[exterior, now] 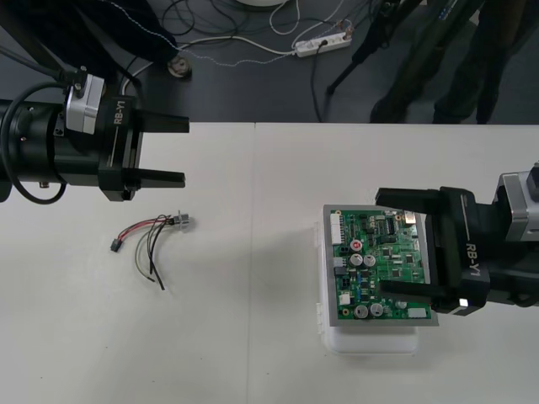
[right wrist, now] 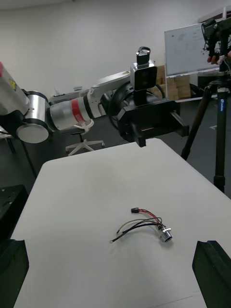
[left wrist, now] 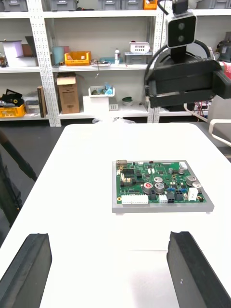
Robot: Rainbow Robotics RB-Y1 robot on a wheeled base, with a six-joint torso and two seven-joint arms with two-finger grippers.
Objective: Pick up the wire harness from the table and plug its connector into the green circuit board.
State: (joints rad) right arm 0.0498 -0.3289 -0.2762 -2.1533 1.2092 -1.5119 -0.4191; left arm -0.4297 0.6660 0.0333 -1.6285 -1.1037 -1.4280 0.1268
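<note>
- The left arm reaches in level from its side of the table (exterior: 253, 337). The left tool (exterior: 183, 152) points toward the table's middle.
- Its two black fingers stand wide apart and grip nothing.
- The wire harness (exterior: 150, 235) lies loose on the table, near this tool and just to the side of its nearer finger, not touching it.
- The round metal socket (exterior: 180, 221) is the end closest to the left tool's fingertips. The small black plug (exterior: 114, 245) lies farther back, alongside the tool's body.
- The right arm comes in level from the opposite side, with the right tool (exterior: 381, 242) facing the left one.
- The right tool's fingers (exterior: 408, 198) are also spread apart and hold nothing. They are raised over the green circuit board (exterior: 379, 257), one along an edge and the other over its interior.
- The board sits flat on its white base (exterior: 370, 343) beneath the right tool, well apart from the harness.
</note>
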